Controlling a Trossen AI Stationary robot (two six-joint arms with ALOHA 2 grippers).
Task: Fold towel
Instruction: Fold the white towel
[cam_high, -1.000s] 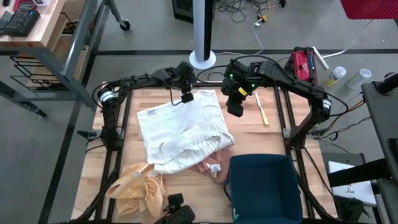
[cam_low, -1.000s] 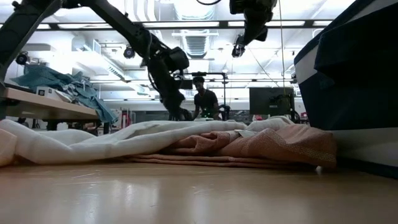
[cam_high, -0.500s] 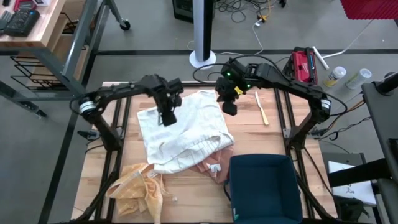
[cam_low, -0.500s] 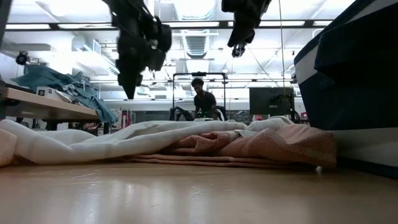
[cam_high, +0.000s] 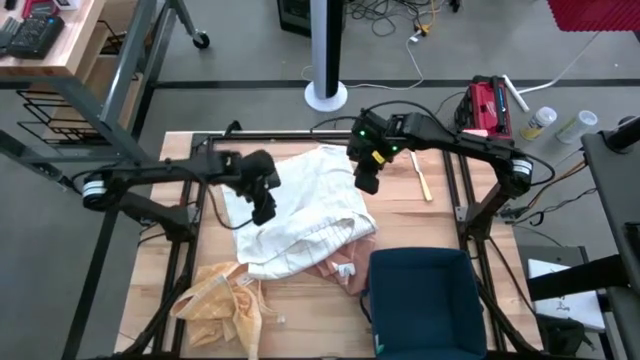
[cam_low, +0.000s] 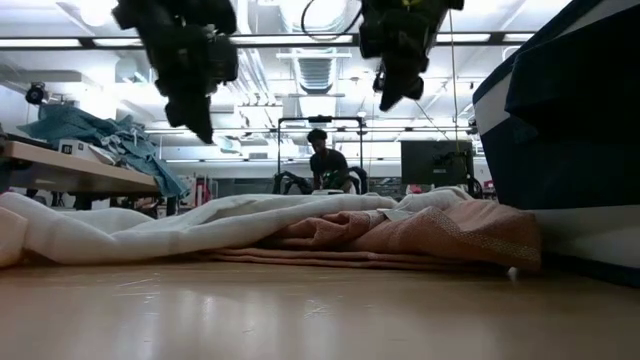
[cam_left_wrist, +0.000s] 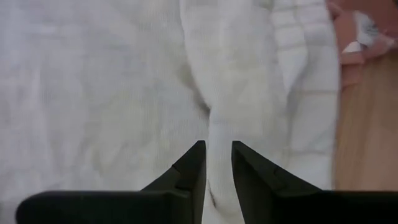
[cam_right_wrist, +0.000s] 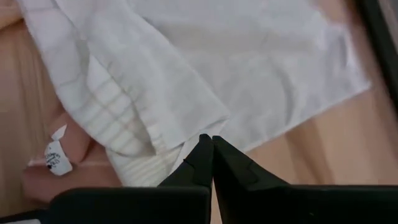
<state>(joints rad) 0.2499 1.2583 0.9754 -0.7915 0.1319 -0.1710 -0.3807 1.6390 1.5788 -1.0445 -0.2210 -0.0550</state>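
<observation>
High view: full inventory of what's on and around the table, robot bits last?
white towel: 1, white, table middle, rumpled
pink towel: 1, pink, partly under the white towel's near edge
yellow cloth: 1, yellow-orange, bunched at the table's near left
blue bin: 1, dark blue, near right corner
wooden stick: 1, pale wood, far right of the table
table: 1, light wood
left gripper: dark, above the white towel's left part, slightly open
right gripper: dark, above the towel's far right edge, shut
</observation>
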